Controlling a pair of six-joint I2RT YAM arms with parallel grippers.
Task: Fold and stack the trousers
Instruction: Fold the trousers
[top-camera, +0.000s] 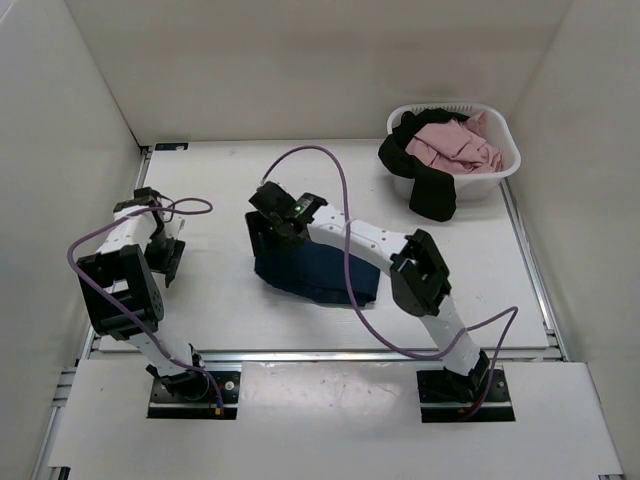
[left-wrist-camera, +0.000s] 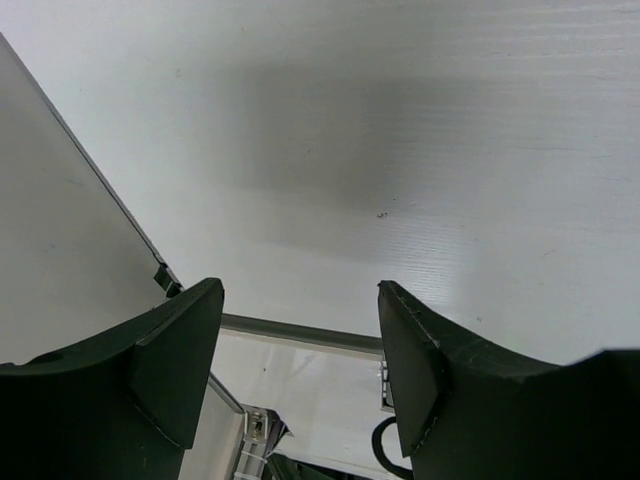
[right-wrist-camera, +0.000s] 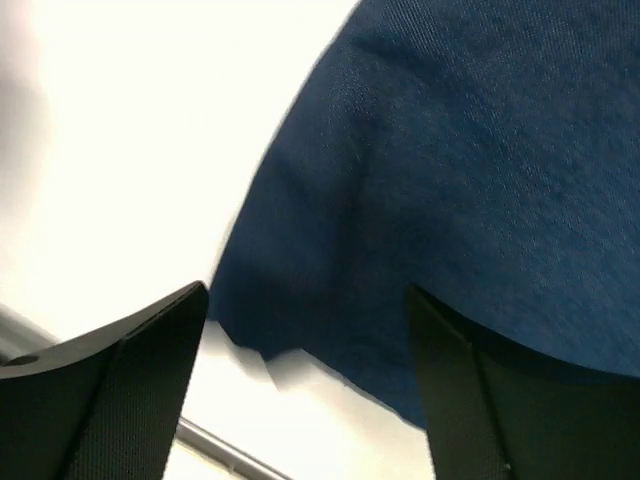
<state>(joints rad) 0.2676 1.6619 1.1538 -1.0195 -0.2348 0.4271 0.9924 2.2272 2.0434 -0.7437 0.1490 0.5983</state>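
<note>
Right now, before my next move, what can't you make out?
Top view: right arm hides the middle of the folded dark navy denim trousers.
Right wrist view: that denim is blurred and cut off by the frame; no waistband patch visible.
Top view: crumpled pink cloth covers part of the black trousers draped over the white plastic basket.

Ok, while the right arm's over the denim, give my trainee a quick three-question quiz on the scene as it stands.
1. Where do the navy trousers lie? A: in the basket. B: folded, mid-table. C: lifted by the left arm.
2. True or false: the black trousers hang over the white basket's rim.
3. Fill in: the left pincer and right pincer both have jaws standing ____.
Key: 1 B; 2 true; 3 open.
</note>
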